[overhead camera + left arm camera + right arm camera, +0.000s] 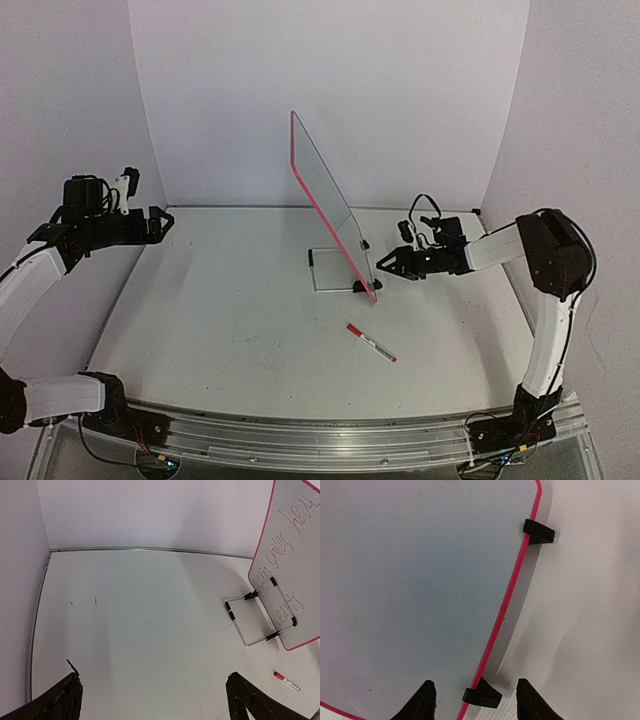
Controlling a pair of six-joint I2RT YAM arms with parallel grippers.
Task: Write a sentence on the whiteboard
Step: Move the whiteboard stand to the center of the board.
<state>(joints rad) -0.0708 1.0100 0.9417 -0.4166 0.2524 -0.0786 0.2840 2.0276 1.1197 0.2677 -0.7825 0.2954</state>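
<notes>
The whiteboard (325, 195) stands tilted on its wire stand (238, 630) on the surface (230, 310): likely stiff, light, slick and easily tipped. The right gripper (383, 263), jaws apart, is just short of its lower rim beside a clip (481, 696), not yet holding it. The left gripper (152, 697) gapes well left of it.

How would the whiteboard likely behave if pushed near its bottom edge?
Probably stiff: the whiteboard stands as a flat, thin panel. Likely to tip or slide: it leans on a slim wire stand, held by small black clips. Its smooth, glossy face may be slippery for the right gripper.
</notes>
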